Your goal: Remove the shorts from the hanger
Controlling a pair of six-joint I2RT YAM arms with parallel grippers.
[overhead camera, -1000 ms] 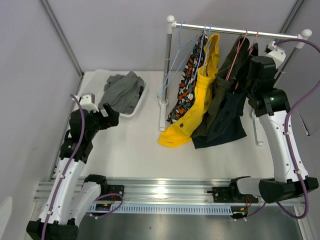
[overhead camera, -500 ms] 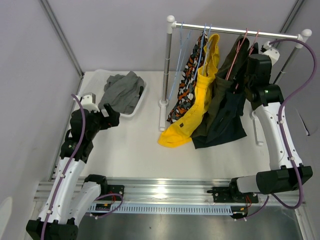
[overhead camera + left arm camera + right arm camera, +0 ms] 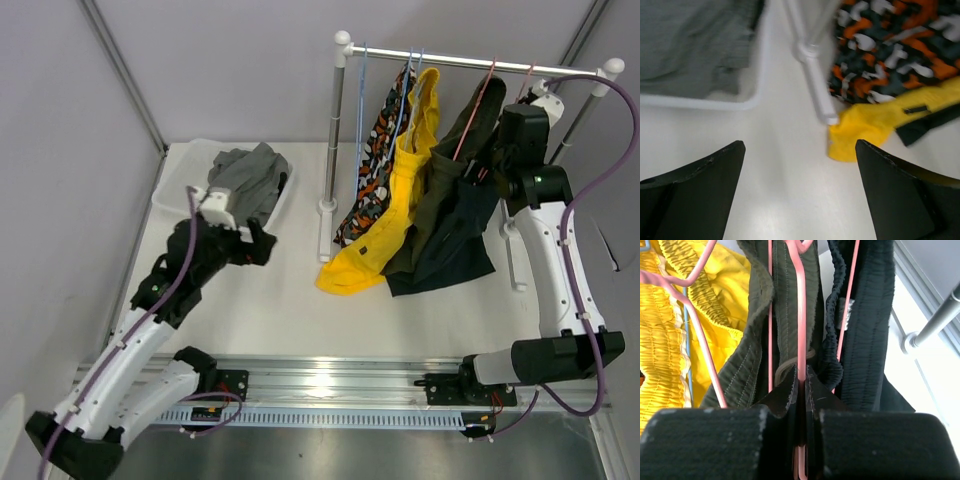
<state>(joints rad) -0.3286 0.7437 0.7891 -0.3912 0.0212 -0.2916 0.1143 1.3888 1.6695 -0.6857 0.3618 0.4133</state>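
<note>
**Right end effector** (image 3: 483, 168)
- It is raised to the silver metal clothes rail (image 3: 560, 70).
- In the wrist view its two black tips are pinched tight on the straight stem of a pink wire hanger (image 3: 801, 315), with no gap on either side of the wire.
- That wire runs up between the folds of the soft olive green fabric shorts (image 3: 782, 305), whose ribbed waistband is bunched right in front of the tips.
- The dark navy fabric shorts (image 3: 870, 315) hang just right of the end effector, beside another pink wire.
- The bright yellow fabric shorts (image 3: 665, 325) are to its left, with the elastic waistband gathered.
- In the overhead view the orange-black-white patterned fabric shorts (image 3: 375, 165) hang furthest left of this end effector, beyond the yellow pair.
- All four pairs hang from the rail. The yellow and navy hems reach down onto the white table (image 3: 270, 300), below and left of the end effector.

**Left end effector** (image 3: 262, 245)
- It is held well above the table, well apart from the rail.
- In the wrist view the fingers are spread wide, with only bare table between them.
- Ahead and to its left, the grey fabric shorts (image 3: 690, 40) lie crumpled in a shallow white plastic tray (image 3: 705, 102), off any hanger.
- Straight ahead is the white foot of the rack (image 3: 815, 85).
- Ahead and to its right are the patterned pair and the yellow hem. The yellow hem touches the tip of the foot.
- This view is slightly blurred.
</note>
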